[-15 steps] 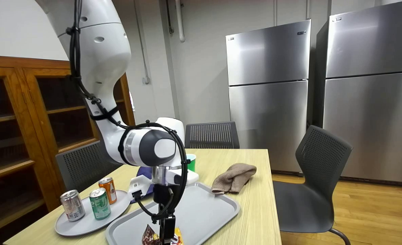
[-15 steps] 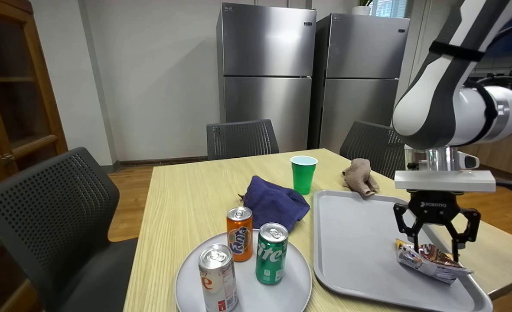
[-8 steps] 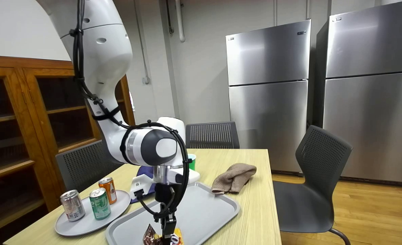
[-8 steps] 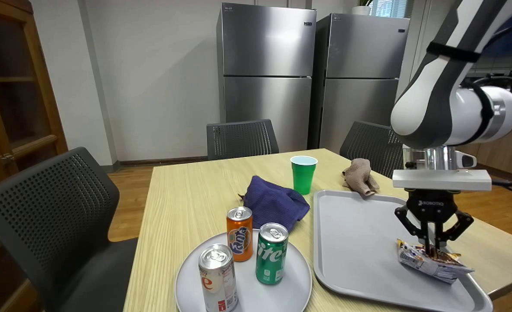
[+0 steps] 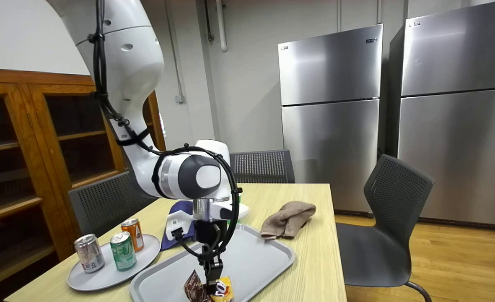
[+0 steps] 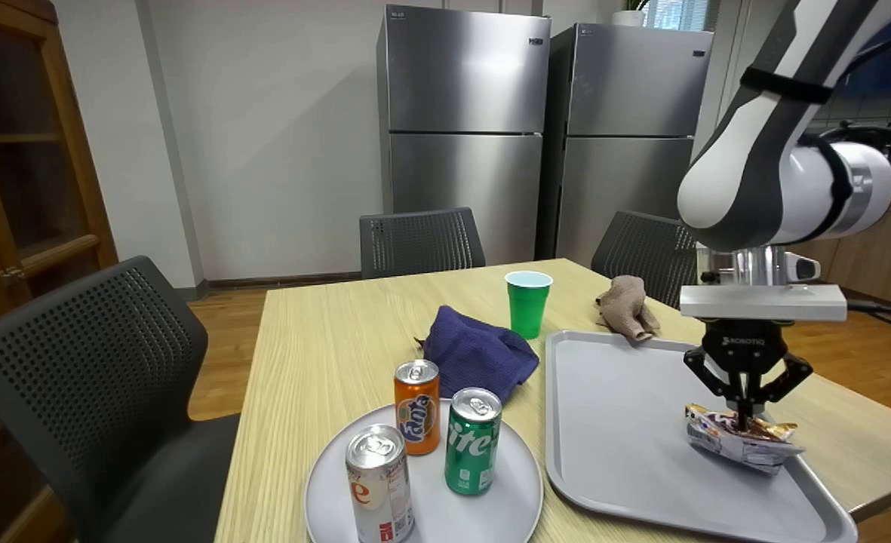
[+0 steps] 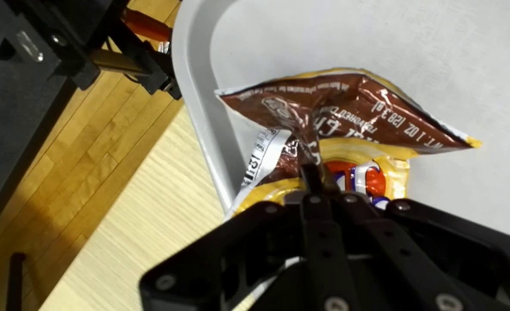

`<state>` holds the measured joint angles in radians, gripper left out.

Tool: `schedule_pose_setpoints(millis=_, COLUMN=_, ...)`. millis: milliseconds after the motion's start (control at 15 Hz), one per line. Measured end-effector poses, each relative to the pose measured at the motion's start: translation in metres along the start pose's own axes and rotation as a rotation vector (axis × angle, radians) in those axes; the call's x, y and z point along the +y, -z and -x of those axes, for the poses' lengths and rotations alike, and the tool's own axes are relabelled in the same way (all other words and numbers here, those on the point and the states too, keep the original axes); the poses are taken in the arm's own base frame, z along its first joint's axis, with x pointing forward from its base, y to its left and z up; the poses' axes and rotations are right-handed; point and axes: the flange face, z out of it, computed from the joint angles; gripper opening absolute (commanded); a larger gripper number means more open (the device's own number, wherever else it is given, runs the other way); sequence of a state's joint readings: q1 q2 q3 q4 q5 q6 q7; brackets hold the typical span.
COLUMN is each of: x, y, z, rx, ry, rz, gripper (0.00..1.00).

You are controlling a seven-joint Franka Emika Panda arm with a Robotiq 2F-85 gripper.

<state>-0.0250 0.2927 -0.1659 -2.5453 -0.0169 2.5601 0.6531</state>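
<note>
We find the claw [image 7: 320, 181] together and clamped on a brown and yellow snack bag [image 7: 358, 103]; the wrist view shows it pinched into a crease between the claw's 2 fingers [image 7: 311, 178]. The arm [image 6: 788, 151] reaches in from above, and the claw points downward. We locate the bag over a grey tray [image 6: 626, 437], close to the rim; whether its underside touches the tray, we cannot tell. The tray rests flat on a pale wood surface [image 6: 324, 339]. Near the tray's rim we record a crumpled brown cloth [image 6: 626, 309] and an upright green cup [image 6: 527, 309]. Near the cup lies a bunched blue cloth [image 6: 475, 354]. Next to the tray, a round grey plate [image 6: 437, 520] carries an orange can [image 6: 417, 411], a green can [image 6: 473, 445] and a silver can [image 6: 379, 486], all 3 upright. In both exterior views, 3 dark chairs [image 5: 262, 167] stand around the surface, with 2 steel refrigerators [image 5: 331, 71] in the background and a wooden cabinet [image 5: 31, 176] with dark panes to the side.
</note>
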Motion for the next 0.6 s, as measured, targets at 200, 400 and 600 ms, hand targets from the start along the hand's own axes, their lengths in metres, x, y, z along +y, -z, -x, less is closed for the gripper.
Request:
schedule_pose_setpoints(millis=200, x=-0.005, y=0.019, z=-0.008, rx=0.056, ry=0.043, rz=0.0, gripper=0.0)
schedule_pose_setpoints(millis=400, x=-0.01, y=0.043, z=-0.018, rx=0.121, ry=0.083, rz=-0.008, gripper=0.0)
schedule_pose_setpoints(millis=600, x=-0.018, y=0.066, z=-0.031, rx=0.175, ry=0.104, rz=-0.024, gripper=0.0)
